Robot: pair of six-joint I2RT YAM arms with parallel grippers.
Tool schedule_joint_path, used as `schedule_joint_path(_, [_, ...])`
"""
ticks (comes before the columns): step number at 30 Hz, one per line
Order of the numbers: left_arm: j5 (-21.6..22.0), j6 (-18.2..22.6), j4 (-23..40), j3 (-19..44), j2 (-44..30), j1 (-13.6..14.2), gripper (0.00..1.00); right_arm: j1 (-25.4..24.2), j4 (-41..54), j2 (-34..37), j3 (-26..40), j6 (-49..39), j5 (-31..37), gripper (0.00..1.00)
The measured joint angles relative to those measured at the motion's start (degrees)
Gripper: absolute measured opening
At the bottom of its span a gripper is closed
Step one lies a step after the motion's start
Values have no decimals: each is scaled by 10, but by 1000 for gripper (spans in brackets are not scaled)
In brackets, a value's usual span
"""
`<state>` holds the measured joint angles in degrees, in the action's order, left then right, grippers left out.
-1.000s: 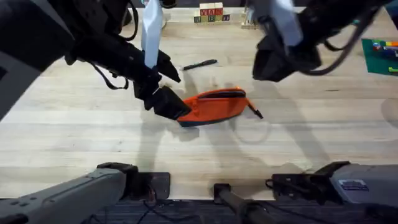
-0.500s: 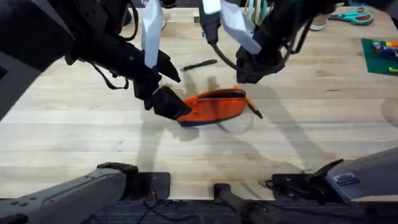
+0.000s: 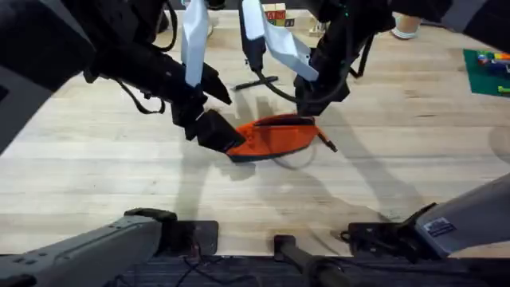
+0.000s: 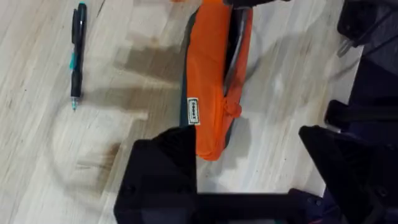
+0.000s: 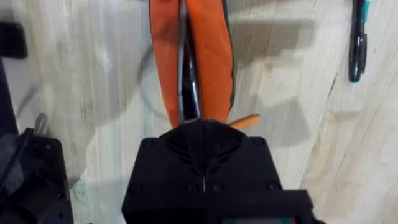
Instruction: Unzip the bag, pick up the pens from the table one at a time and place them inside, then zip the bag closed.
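The orange bag [image 3: 275,137] lies on the table [image 3: 119,183] with its top zip parted into a dark slit [image 5: 186,62]. Its orange pull tab [image 5: 244,121] sticks out at the right end. My left gripper [image 3: 215,131] is open at the bag's left end, and one finger [image 4: 165,162] hovers above the fabric [image 4: 214,74]. My right gripper [image 3: 309,104] is shut, its tips [image 5: 200,123] meeting over the right end of the zip. Whether they pinch anything is hidden. A black pen [image 3: 256,82] with teal accents [image 4: 76,56] lies just beyond the bag [image 5: 357,43].
Letter blocks [image 3: 275,14] stand at the far edge. A green mat [image 3: 488,70] with coloured items lies at the far right. Bare wood stretches in front of the bag and to both sides.
My right arm has swung in from the right and come down to above the bag's right end. The left arm, the bag and the black pen have stayed put.
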<state>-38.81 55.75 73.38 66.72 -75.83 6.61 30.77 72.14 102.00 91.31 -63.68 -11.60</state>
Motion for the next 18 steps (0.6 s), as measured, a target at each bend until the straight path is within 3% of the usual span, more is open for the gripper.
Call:
schedule_joint_path(9, [0, 0, -9, 0, 0, 0, 995, 1, 17, 0, -10, -29, -13, 32])
schedule_joint_path(18, [0, 0, -9, 0, 0, 0, 995, 1, -63, 0, -71, -30, -19, 31])
